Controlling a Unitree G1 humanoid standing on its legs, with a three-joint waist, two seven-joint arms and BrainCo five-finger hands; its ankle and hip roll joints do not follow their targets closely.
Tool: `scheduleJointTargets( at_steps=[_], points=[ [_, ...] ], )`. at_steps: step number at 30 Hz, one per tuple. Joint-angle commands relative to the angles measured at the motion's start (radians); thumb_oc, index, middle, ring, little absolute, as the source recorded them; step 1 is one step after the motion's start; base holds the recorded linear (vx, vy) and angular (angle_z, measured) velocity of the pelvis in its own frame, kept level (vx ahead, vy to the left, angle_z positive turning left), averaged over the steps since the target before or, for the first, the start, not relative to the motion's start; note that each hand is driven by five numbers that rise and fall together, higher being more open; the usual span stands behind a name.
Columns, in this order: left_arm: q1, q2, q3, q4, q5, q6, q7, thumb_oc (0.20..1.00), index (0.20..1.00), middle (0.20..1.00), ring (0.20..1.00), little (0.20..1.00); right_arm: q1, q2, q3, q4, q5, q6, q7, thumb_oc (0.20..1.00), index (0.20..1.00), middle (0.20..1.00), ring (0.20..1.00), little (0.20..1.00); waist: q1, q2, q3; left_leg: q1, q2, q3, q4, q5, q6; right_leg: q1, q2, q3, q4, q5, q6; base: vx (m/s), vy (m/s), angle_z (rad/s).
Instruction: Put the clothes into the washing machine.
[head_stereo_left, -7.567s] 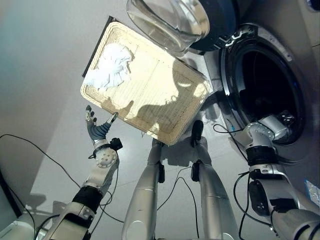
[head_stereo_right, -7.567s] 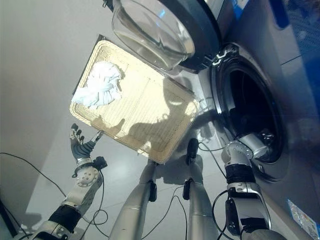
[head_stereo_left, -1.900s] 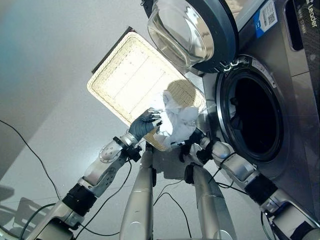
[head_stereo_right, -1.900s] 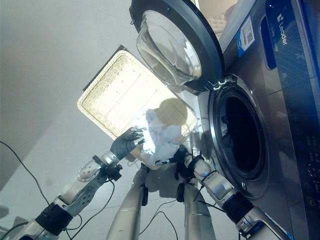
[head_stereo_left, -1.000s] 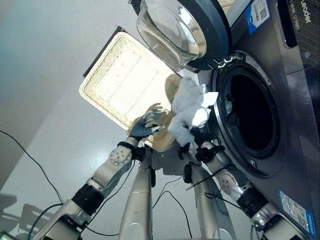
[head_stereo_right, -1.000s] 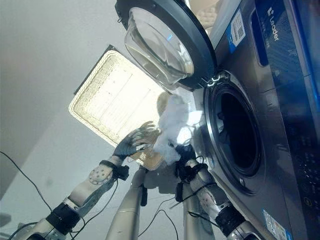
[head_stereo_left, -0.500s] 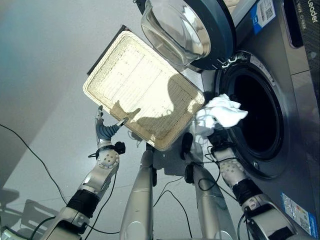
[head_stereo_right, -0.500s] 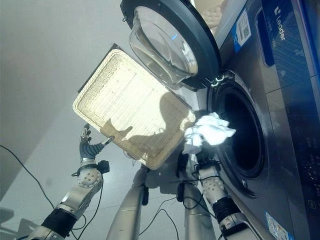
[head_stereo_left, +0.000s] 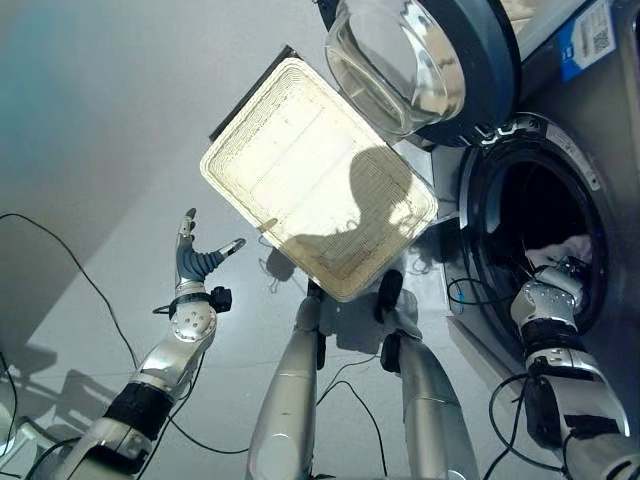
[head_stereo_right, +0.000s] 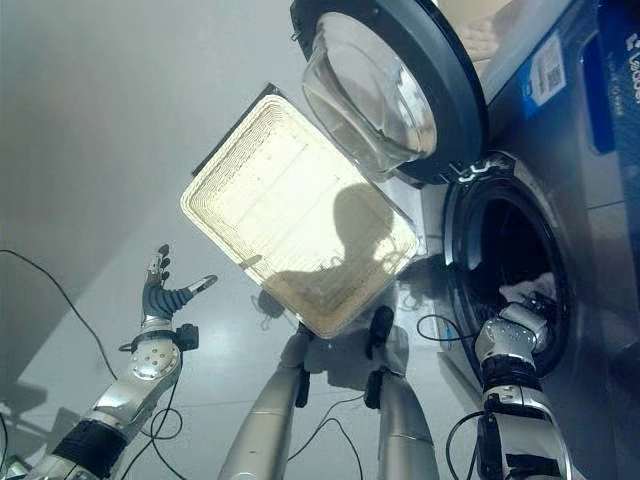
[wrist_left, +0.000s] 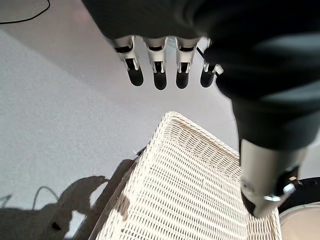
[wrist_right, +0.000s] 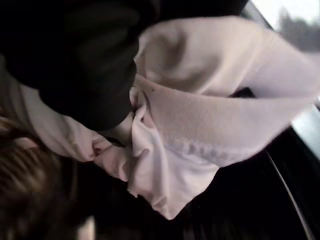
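Observation:
A white cloth (head_stereo_left: 566, 249) lies inside the dark drum (head_stereo_left: 520, 200) of the washing machine. My right arm reaches through the opening to it. In the right wrist view the cloth (wrist_right: 200, 125) bunches in folds right against my right hand (wrist_right: 85, 60), and how the hand grips it is hidden. My left hand (head_stereo_left: 194, 262) is raised over the floor to the left of the basket, open with its fingers (wrist_left: 157, 75) spread and nothing in it. The flat white wicker basket (head_stereo_left: 300, 170) holds no clothes.
The washer's round glass door (head_stereo_left: 420, 50) stands open above the drum, overhanging the basket's far corner. The basket (wrist_left: 190, 190) lies on the grey floor directly left of the machine's front.
My right hand has moved the white cloth from in front of the opening into the drum. The left hand stays open by the basket. The camera has shifted.

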Motion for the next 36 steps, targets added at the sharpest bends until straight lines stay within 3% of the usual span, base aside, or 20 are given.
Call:
scheduleJointTargets(
  at_steps=[1,2,3,4,5,6,7,8,9,15,20,22,24,25,26,29,34,36],
  points=[
    [0.002,-0.005,0.025,-0.035,0.002,-0.02,-0.001,1.0,1.0,1.0,1.0,1.0,0.121,-0.358,-0.117,-0.116,-0.515,-0.283,-0.349,0.288,0.288,0.288,0.288,0.288,-0.084,-0.023,-0.027,-0.022,-0.068,0.018,0.034,-0.05,0.039,0.046,-0.02,-0.055,-0.044,0.071,0.106,0.0,0.024,-0.06],
    [-0.002,-0.011,0.013,-0.039,0.001,-0.012,0.001,1.0,1.0,1.0,1.0,1.0,0.121,-0.371,-0.102,-0.137,-0.657,-0.226,-0.464,0.805,0.805,0.805,0.805,0.805,-0.086,-0.02,-0.027,-0.026,-0.072,0.016,0.042,-0.056,0.039,0.044,-0.022,-0.053,-0.04,0.066,0.108,0.0,0.05,-0.06],
    [-0.01,-0.025,0.012,-0.036,-0.001,-0.004,-0.008,1.0,1.0,1.0,1.0,1.0,0.126,-0.346,-0.073,-0.171,-0.566,-0.195,-0.371,1.0,1.0,1.0,1.0,1.0,-0.089,-0.012,-0.027,-0.04,-0.075,0.017,0.05,-0.05,0.04,0.035,-0.024,-0.052,-0.04,0.07,0.106,0.0,0.05,-0.06],
    [-0.01,-0.025,0.012,-0.036,-0.001,-0.004,-0.008,1.0,1.0,1.0,1.0,1.0,0.126,-0.346,-0.073,-0.171,-0.566,-0.195,-0.371,1.0,1.0,1.0,1.0,1.0,-0.089,-0.012,-0.027,-0.04,-0.075,0.017,0.05,-0.05,0.04,0.035,-0.024,-0.052,-0.04,0.07,0.106,0.01,0.05,0.04],
    [-0.012,-0.031,0.009,-0.033,-0.003,0.002,-0.009,1.0,1.0,1.0,1.0,1.0,0.132,-0.313,-0.054,-0.177,-0.351,-0.154,-0.14,1.0,1.0,1.0,1.0,1.0,-0.09,-0.01,-0.027,-0.033,-0.078,0.016,0.051,-0.057,0.039,0.042,-0.025,-0.049,-0.038,0.061,0.106,0.02,0.015,0.07],
    [-0.012,-0.031,0.009,-0.033,-0.003,0.002,-0.009,1.0,1.0,1.0,1.0,1.0,0.132,-0.313,-0.054,-0.177,-0.351,-0.154,-0.14,1.0,1.0,1.0,1.0,1.0,-0.09,-0.01,-0.027,-0.033,-0.078,0.016,0.051,-0.057,0.039,0.042,-0.025,-0.049,-0.038,0.061,0.106,0.03,0.038,0.03],
    [-0.026,-0.042,0.005,-0.021,-0.009,0.014,-0.028,1.0,1.0,1.0,1.0,1.0,0.141,-0.249,0.003,-0.108,0.328,0.145,0.524,1.0,1.0,1.0,1.0,1.0,-0.086,-0.003,-0.027,-0.033,-0.086,0.016,0.043,-0.049,0.043,0.046,-0.03,-0.053,-0.05,0.064,0.103,0.0,0.0,0.0],
    [-0.032,-0.049,0.006,-0.015,-0.005,0.019,-0.04,1.0,1.0,1.0,1.0,1.0,0.143,-0.184,0.048,-0.108,0.514,0.369,0.719,1.0,1.0,1.0,1.0,1.0,-0.084,0.0,-0.027,-0.038,-0.086,0.02,0.038,-0.043,0.044,0.042,-0.031,-0.053,-0.06,0.071,0.102,0.01,0.001,0.09],
    [-0.022,-0.054,0.001,-0.002,-0.003,0.016,-0.033,1.0,1.0,1.0,1.0,1.0,0.199,-0.094,0.101,-0.166,0.514,0.442,0.802,1.0,1.0,1.0,1.0,1.0,-0.09,-0.005,-0.027,-0.037,-0.084,0.024,0.032,-0.039,0.046,0.04,-0.03,-0.05,-0.062,0.075,0.104,0.0,-0.024,0.14],
    [-0.003,-0.105,0.0,0.061,-0.007,-0.044,-0.025,1.0,1.0,1.0,1.0,1.0,0.254,0.048,0.154,-0.213,0.514,0.459,0.922,1.0,1.0,1.0,1.0,1.0,-0.107,-0.008,-0.027,-0.019,-0.078,0.039,0.007,-0.031,0.044,0.048,-0.02,-0.034,-0.079,0.084,0.106,0.01,0.029,-0.03],
    [-0.005,-0.139,-0.011,0.101,-0.089,-0.105,-0.075,1.0,1.0,1.0,1.0,1.0,0.213,0.041,0.173,-0.162,0.469,0.44,0.952,1.0,1.0,1.0,1.0,1.0,-0.107,0.005,-0.027,-0.008,-0.076,0.045,-0.02,-0.022,0.04,0.053,-0.019,-0.034,-0.096,0.091,0.112,-0.02,0.065,-0.06],
    [0.003,-0.147,-0.013,0.128,-0.147,-0.122,-0.1,1.0,1.0,1.0,1.0,1.0,0.209,0.037,0.198,-0.141,0.278,0.45,0.921,1.0,1.0,1.0,1.0,1.0,-0.106,0.009,-0.027,-0.006,-0.078,0.046,-0.022,-0.022,0.039,0.054,-0.02,-0.035,-0.099,0.092,0.111,-0.04,0.065,-0.04],
    [0.018,-0.164,0.001,0.172,-0.208,-0.134,-0.143,1.0,1.0,1.0,1.0,1.0,0.21,0.019,0.26,-0.116,-0.107,0.478,0.86,1.0,1.0,1.0,1.0,1.0,-0.105,0.01,-0.027,-0.007,-0.077,0.048,-0.017,-0.021,0.037,0.053,-0.022,-0.038,-0.101,0.096,0.109,-0.05,0.043,-0.04],
    [0.025,-0.173,0.008,0.192,-0.219,-0.136,-0.153,1.0,1.0,1.0,1.0,1.0,0.215,0.011,0.293,-0.11,-0.226,0.475,0.852,1.0,1.0,1.0,1.0,1.0,-0.104,0.008,-0.027,-0.008,-0.076,0.049,-0.017,-0.019,0.037,0.052,-0.022,-0.038,-0.104,0.099,0.108,-0.06,0.019,-0.03],
    [0.04,-0.185,0.027,0.232,-0.252,-0.134,-0.169,1.0,1.0,1.0,1.0,1.0,0.219,-0.009,0.351,-0.094,-0.461,0.473,0.819,1.0,1.0,1.0,1.0,1.0,-0.103,0.005,-0.027,-0.005,-0.074,0.052,-0.023,-0.016,0.037,0.056,-0.022,-0.039,-0.113,0.104,0.107,-0.05,-0.002,-0.02],
    [0.073,-0.201,0.09,0.356,-0.29,-0.157,-0.244,1.0,1.0,1.0,1.0,1.0,0.232,-0.056,0.448,-0.04,-0.814,0.451,0.836,1.0,1.0,1.0,1.0,1.0,-0.101,-0.008,-0.027,0.016,-0.068,0.063,-0.036,-0.016,0.033,0.074,-0.019,-0.039,-0.14,0.113,0.11,-0.05,-0.004,-0.01],
    [0.088,-0.225,0.133,0.509,-0.333,-0.138,-0.34,1.0,1.0,1.0,1.0,1.0,0.22,-0.075,0.565,-0.035,-1.054,0.469,0.767,1.0,1.0,1.0,1.0,1.0,-0.102,-0.022,-0.027,0.052,-0.066,0.071,-0.036,-0.024,0.028,0.108,-0.021,-0.038,-0.165,0.118,0.114,-0.05,0.033,-0.01],
    [0.085,-0.239,0.155,0.601,-0.382,-0.118,-0.441,1.0,1.0,1.0,1.0,1.0,0.207,-0.066,0.618,-0.008,-1.15,0.502,0.779,1.0,1.0,1.0,1.0,1.0,-0.106,-0.03,-0.027,0.089,-0.066,0.077,-0.035,-0.032,0.023,0.146,-0.027,-0.037,-0.19,0.124,0.119,-0.09,0.077,-0.05]
  ],
)
